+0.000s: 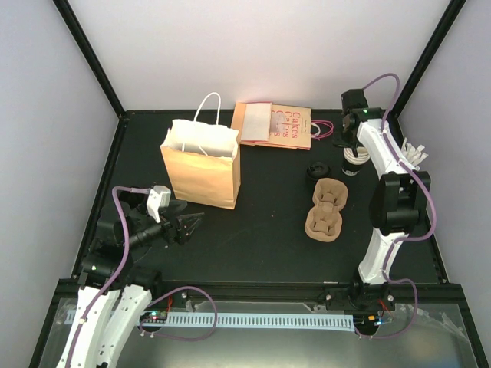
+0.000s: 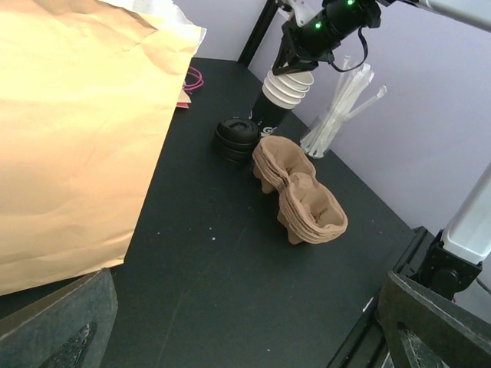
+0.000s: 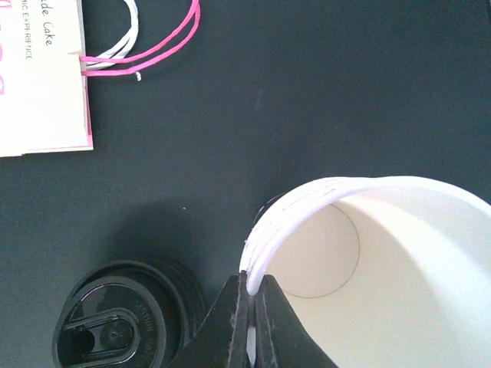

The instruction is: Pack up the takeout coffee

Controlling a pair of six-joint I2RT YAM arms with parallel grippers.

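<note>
Left fingers [image 1: 186, 225]: spread wide, nothing in them. They sit high over the surface [image 1: 261, 245] at near left, tips pointing right.

Just beyond them is the brown paper bag [image 1: 201, 167], upright, mouth open, white handles up. Its side fills the left half of the left wrist view.

Mid-right: a stack of brown pulp cup carriers [image 1: 327, 208] lies on the surface, well apart from the bag.

Just past the carriers is a short stack of black lids [image 2: 236, 138], lying flat, top side up. They are near the carriers. Can't tell if they touch.

Beside the lids, further right, is the cup stack [image 2: 280, 103]: nested cups, black outside, several white rims showing at the top. The base is hidden behind the carriers in the left wrist view, so can't tell if it is seated or lifted.

Right fingers [image 3: 249, 310]: closed, coming down from above and pinching the rim of the top takeout cup [image 3: 383, 261], one finger inside the wall and one outside. The cup is cream-white inside with no lid on it. The pinched rim shows more than one layer. Can't tell how many cups are caught.

Far side: a flat pink-and-white bag [image 1: 274, 125] with "Cakes" lettering lies at the back edge, behind the brown bag. Its pink and white cord handles trail to the right.

White wrapped straws [image 2: 337, 115] stand bunched and fanned out at the top, far right, near the cup stack.
</note>
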